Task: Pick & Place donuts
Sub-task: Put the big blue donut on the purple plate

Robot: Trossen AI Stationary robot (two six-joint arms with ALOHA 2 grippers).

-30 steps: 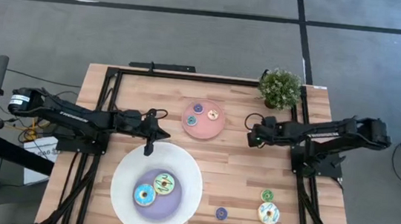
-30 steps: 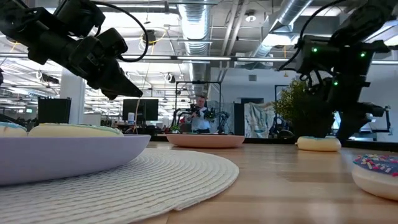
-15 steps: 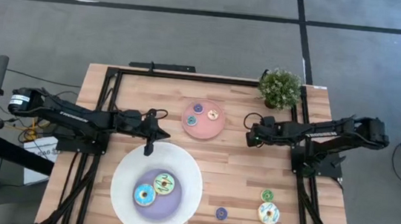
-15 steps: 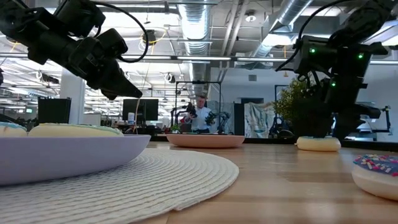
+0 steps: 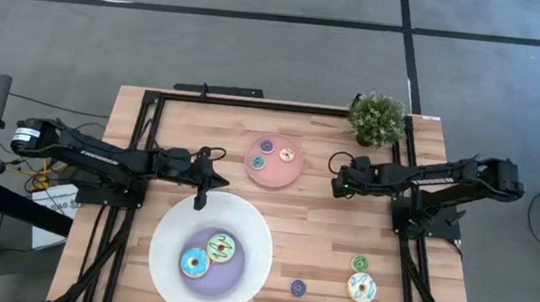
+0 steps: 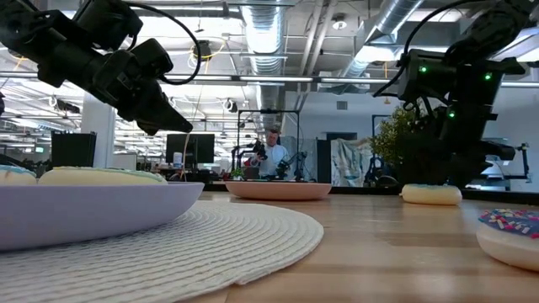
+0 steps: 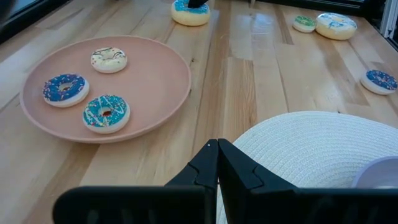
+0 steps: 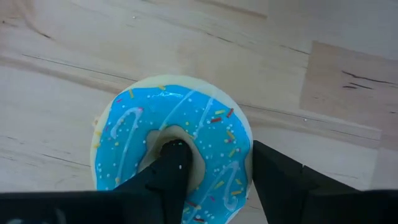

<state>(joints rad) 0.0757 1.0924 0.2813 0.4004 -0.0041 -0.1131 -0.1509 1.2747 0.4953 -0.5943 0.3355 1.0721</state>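
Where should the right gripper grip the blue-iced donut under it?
Across one side of the ring, from straight above. The blue-iced donut lies flat on the table, and the right gripper already has one finger in its hole and the other outside the rim.

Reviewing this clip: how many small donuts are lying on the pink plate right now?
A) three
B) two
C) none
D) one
A: the left wrist view shows a cream donut, a dark blue donut and a teal donut lying on the pink plate.
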